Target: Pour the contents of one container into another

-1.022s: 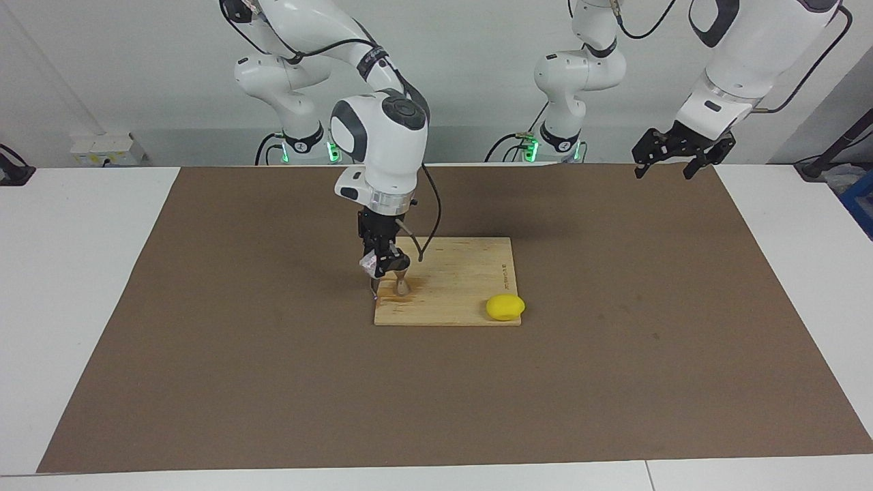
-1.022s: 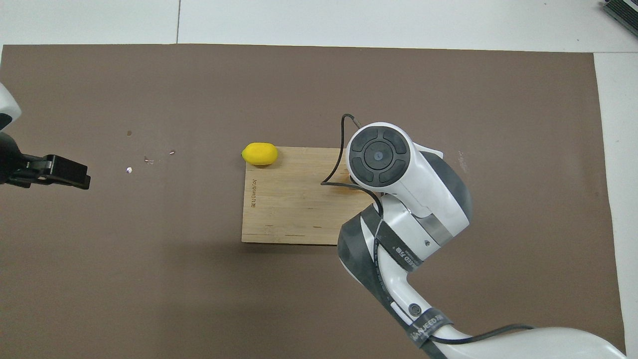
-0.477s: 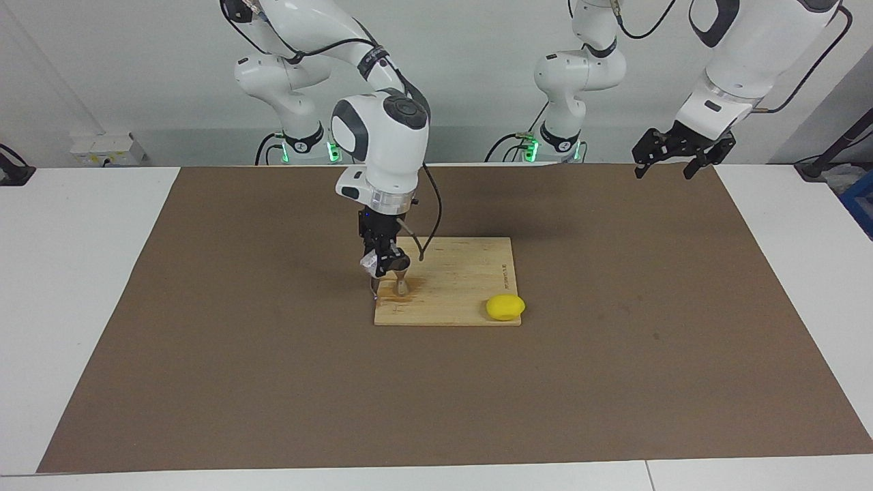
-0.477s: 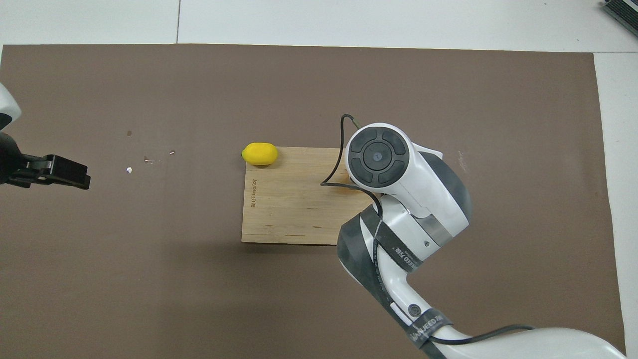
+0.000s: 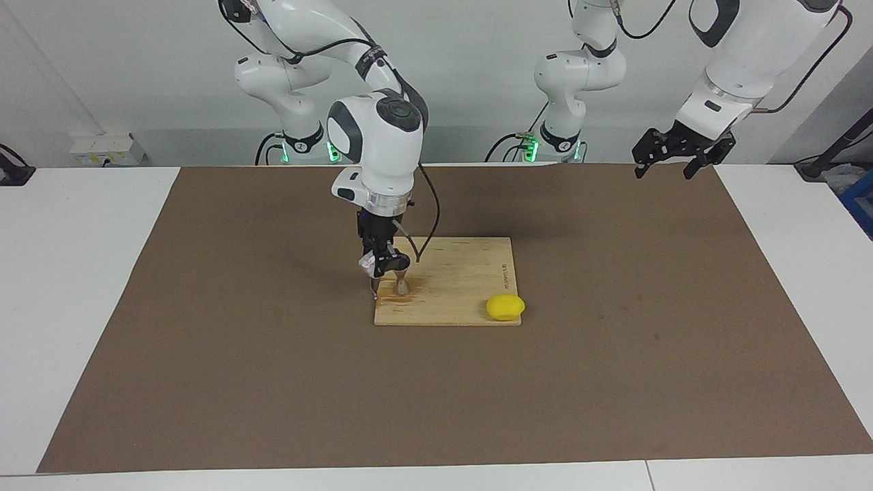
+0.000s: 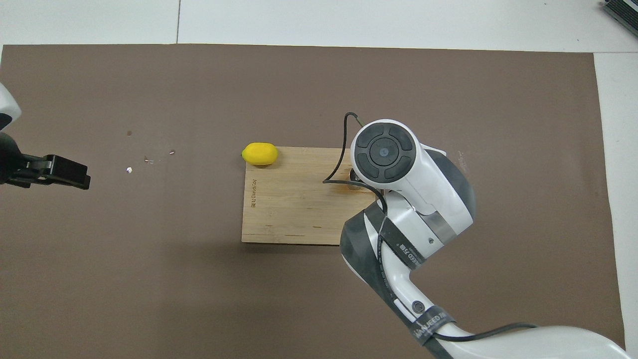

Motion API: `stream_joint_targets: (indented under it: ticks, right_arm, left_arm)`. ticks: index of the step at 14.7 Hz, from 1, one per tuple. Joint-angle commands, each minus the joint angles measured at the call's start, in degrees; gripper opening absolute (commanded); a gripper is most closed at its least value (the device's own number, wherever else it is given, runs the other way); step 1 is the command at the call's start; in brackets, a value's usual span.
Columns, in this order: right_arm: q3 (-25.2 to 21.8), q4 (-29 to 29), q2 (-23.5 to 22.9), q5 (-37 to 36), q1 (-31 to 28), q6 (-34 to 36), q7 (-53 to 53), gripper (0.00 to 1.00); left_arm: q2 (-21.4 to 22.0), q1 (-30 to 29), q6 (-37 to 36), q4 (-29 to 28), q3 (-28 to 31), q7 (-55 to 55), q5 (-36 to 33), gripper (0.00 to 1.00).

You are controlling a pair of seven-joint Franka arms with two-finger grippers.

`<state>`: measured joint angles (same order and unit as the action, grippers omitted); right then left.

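Observation:
My right gripper (image 5: 382, 264) is shut on the small clear glass cup (image 5: 369, 262) and holds it tilted just above the steel jigger (image 5: 402, 284). The jigger stands upright on the wooden board (image 5: 464, 273), near the board's corner toward the right arm's end, with a wet stain around its foot. In the overhead view the right arm's wrist (image 6: 384, 154) hides the gripper, the cup and most of the jigger. My left gripper (image 5: 672, 164) is open and empty, waiting high over the middle of the mat's side at the left arm's end; it also shows in the overhead view (image 6: 67, 172).
A yellow lemon (image 5: 505, 307) (image 6: 259, 153) lies at the board's corner farthest from the robots, toward the left arm's end. The board (image 6: 289, 209) lies on a brown mat (image 5: 614, 375) covering the white table. A black cable hangs from the right wrist over the board.
The right arm's wrist has shifted slightly toward the right arm's end of the table, with the cup still tilted over the jigger. The left arm has not moved.

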<state>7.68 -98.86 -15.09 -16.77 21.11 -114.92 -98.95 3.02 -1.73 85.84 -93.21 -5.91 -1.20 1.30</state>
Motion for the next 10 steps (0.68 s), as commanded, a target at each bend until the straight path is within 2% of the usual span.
stream_joint_targets:
  ticks: [1,5,10]
  right_arm:
    - [0.41,0.33,0.23,3.49,-1.24,0.48,-1.24,0.0]
    - [0.41,0.42,0.06,8.58,-3.17,-0.22,-1.07,0.0]
    - [0.41,0.16,-0.03,19.65,-8.09,-0.22,2.45,0.0]
  left_arm:
    - [-0.04,0.67,-0.15,0.14,0.55,-0.56,-0.25,1.0]
    - [-0.04,0.58,-0.15,0.05,0.55,-0.56,-0.25,1.0]
    - [-0.04,0.67,-0.15,0.05,0.55,-0.56,-0.25,1.0]
